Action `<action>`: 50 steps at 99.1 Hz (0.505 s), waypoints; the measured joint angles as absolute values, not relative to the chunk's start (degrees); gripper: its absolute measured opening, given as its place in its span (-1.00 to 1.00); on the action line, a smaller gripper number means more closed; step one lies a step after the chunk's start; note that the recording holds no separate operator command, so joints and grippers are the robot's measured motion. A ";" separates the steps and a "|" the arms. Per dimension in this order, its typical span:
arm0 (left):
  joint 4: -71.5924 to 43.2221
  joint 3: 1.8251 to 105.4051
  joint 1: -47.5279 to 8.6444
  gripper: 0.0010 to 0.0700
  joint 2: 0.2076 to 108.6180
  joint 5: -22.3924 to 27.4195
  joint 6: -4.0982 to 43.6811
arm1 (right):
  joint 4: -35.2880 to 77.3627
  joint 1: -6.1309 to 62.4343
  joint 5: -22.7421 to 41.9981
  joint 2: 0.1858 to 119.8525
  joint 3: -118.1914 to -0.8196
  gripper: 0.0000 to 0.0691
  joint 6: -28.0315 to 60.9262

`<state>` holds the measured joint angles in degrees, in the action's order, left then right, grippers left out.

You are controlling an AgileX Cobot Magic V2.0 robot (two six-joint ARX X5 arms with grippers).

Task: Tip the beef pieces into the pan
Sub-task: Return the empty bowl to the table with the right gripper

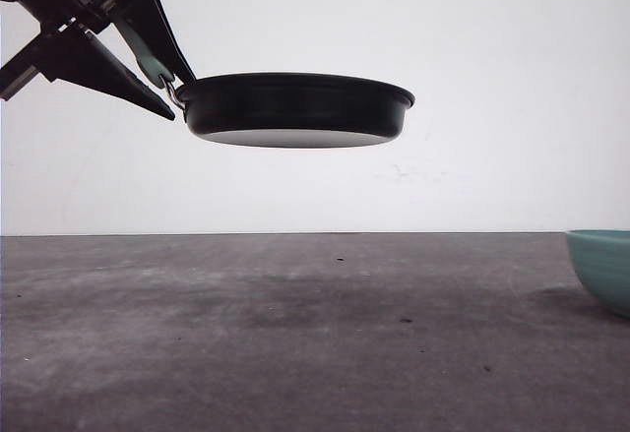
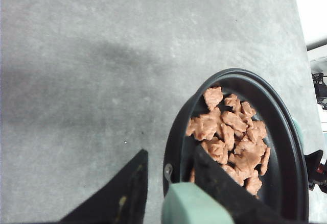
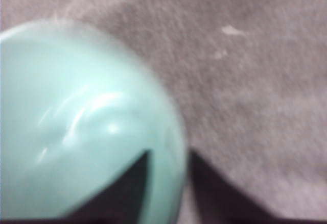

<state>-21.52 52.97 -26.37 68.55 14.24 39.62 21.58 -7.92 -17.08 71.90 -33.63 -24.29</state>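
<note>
The beef pieces (image 2: 231,137) lie heaped inside the pan (image 1: 295,109), which I hold level, high above the table (image 1: 295,334). My left gripper (image 1: 148,53) is clamped on the mint handle (image 2: 196,204). My right gripper (image 3: 168,183) straddles the rim of the teal bowl (image 3: 76,132) — grip state I cannot tell. Risk: a slip at the handle tilts the pan — pieces spill onto the table.

Black pan (image 1: 295,107) aloft, level, reddish-brown beef pieces (image 2: 231,137) heaped inside.
</note>
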 joint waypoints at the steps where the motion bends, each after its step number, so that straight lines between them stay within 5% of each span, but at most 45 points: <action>1: -21.52 52.97 -26.37 -0.63 68.55 14.20 39.62 | 21.45 -7.92 -17.26 71.90 -33.63 -0.31 -24.29; 14: -21.67 52.97 -25.87 -0.63 68.55 13.89 39.57 | 20.23 -7.92 -19.79 71.66 -33.93 -0.02 -24.56; 50: -24.14 52.99 -19.81 -0.64 71.09 13.80 35.38 | 24.73 -6.94 -21.58 62.08 -47.72 0.02 -28.01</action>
<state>-24.14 52.99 -19.81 71.09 13.80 35.38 24.73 -6.94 -21.58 62.08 -47.72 -28.01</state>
